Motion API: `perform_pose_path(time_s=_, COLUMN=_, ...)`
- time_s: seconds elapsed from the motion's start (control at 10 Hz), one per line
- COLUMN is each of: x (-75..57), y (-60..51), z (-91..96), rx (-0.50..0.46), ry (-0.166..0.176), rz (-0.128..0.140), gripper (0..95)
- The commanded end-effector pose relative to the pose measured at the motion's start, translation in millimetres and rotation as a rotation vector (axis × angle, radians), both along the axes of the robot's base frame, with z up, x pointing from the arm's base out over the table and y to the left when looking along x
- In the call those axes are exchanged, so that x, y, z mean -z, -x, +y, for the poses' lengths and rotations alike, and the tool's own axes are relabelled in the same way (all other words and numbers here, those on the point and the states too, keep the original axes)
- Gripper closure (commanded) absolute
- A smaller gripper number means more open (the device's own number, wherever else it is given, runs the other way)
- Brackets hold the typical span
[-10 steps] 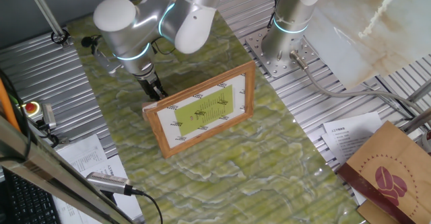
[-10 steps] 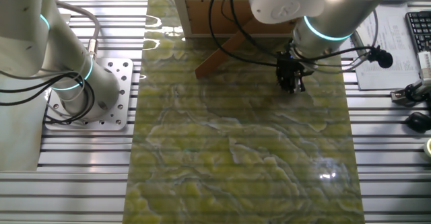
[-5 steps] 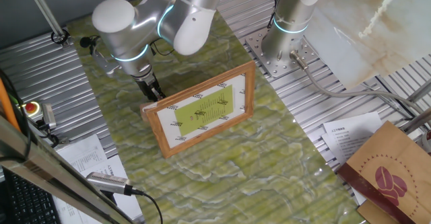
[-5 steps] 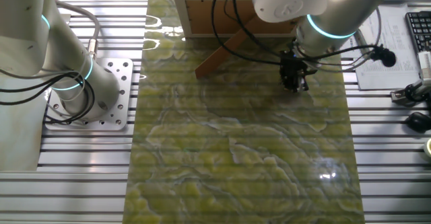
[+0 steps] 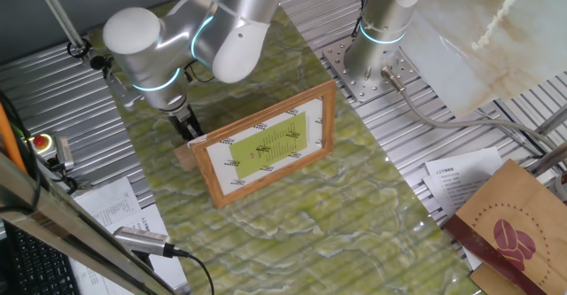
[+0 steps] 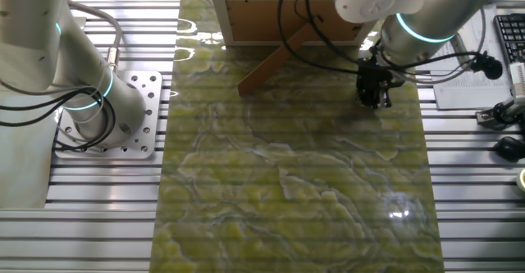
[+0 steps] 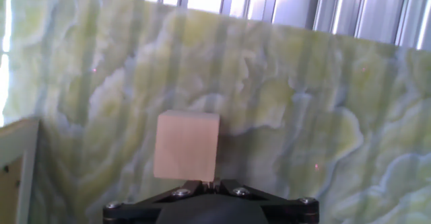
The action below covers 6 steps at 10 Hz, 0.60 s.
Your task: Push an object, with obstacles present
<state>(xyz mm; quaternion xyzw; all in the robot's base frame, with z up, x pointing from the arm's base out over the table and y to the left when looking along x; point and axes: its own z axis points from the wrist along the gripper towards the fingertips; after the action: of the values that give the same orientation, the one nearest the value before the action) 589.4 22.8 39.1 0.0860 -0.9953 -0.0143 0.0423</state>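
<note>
From one fixed view, the arm (image 5: 177, 38) is bent low over the green marbled tabletop (image 5: 292, 206), with its gripper (image 5: 187, 125) down near the surface, just beside the left corner of the picture frame (image 5: 266, 143). The frame stands tilted back, light wood border, white mat, yellow-green sheet inside. Right below that corner there's a small tan patch on the table that's probably the wooden cube (image 5: 183, 156), but it's half tucked behind the frame edge so I can't be sure from here. A brown paper bag with coffee beans printed on it (image 5: 514, 224) sits well apart at the lower right, off the marbled top, and a second arm's base (image 5: 372, 56) is bolted down behind the frame.

The other fixed view looks at the frame's back, where its prop leg (image 6: 275, 60) angles down onto the table. The gripper (image 6: 375, 91) hangs just off to the right of the frame, fingertips close to the surface. I can't pick out the cube here, the dark fingers cover that spot. Can't tell how the fingers stand either.

The hand view is the clearest one. The cube (image 7: 186, 146) sits on the marble right in front of the fingertips (image 7: 202, 185), which look pressed together into a single point touching or nearly touching the cube's near face. So fingers closed, nothing held between them. A sliver of the frame edge (image 7: 17, 163) shows at the far left, near the cube but not touching it.
</note>
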Motion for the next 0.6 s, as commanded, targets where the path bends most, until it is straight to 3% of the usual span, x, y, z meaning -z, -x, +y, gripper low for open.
perform_pose_path(time_s=0.1, x=-0.3, y=-6.9, z=2.0, rx=0.005, ry=0.000, rz=-0.003, gripper=95.0)
perform_pose_path(time_s=0.6, x=-1.3, y=-26.3, z=10.2, rx=0.021, ry=0.001, rz=-0.002, gripper=95.0)
